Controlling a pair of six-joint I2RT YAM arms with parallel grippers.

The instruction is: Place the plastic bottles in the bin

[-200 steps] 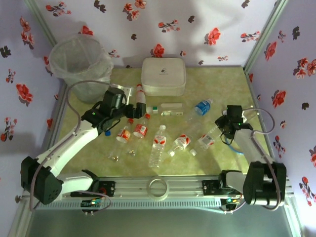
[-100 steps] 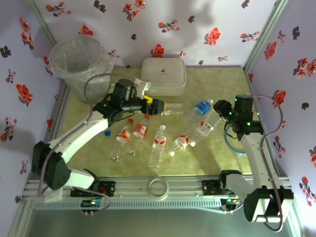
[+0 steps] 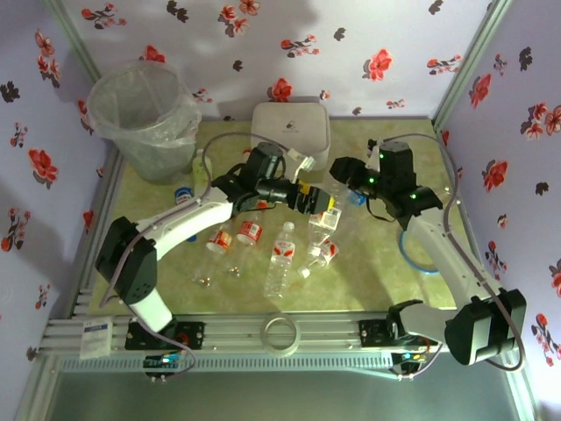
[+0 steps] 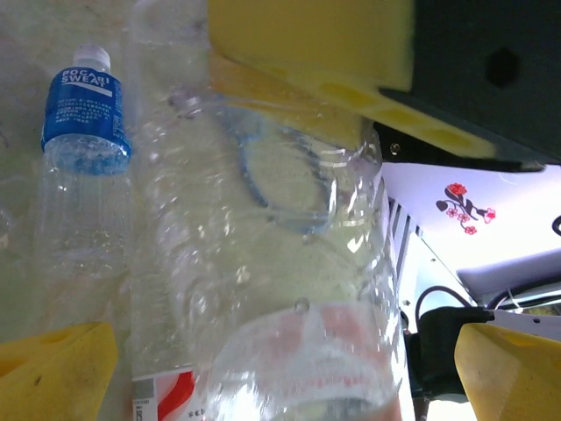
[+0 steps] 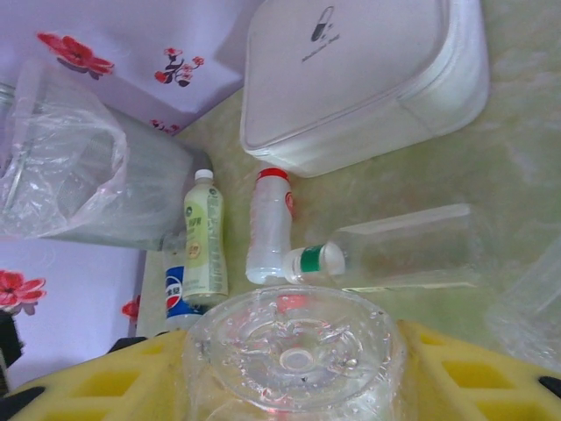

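Mottled green surface [image 3: 368,272] carries loose plastic bottles near the arm bases: a tall clear bottle [image 3: 279,259] with a red-white label, and a red-labelled bottle [image 3: 250,231] to its left. Farther in, at mid-surface, the right tool [image 5: 294,377] pinches the base of the held bottle [image 5: 294,346] between its yellow pads [image 5: 465,373]. The left tool [image 3: 317,203] faces it with fingers spread wide. The same bottle's body lies between them, with a gap on either side. A blue-labelled bottle [image 4: 83,114] lies just beside. Beyond, a pale green bottle [image 5: 204,237], a red-capped bottle [image 5: 267,224] and a green-capped bottle [image 5: 403,250] lie near the white box [image 3: 291,127]. The bin [image 3: 145,140] stands in the far left corner, well apart from both tools.
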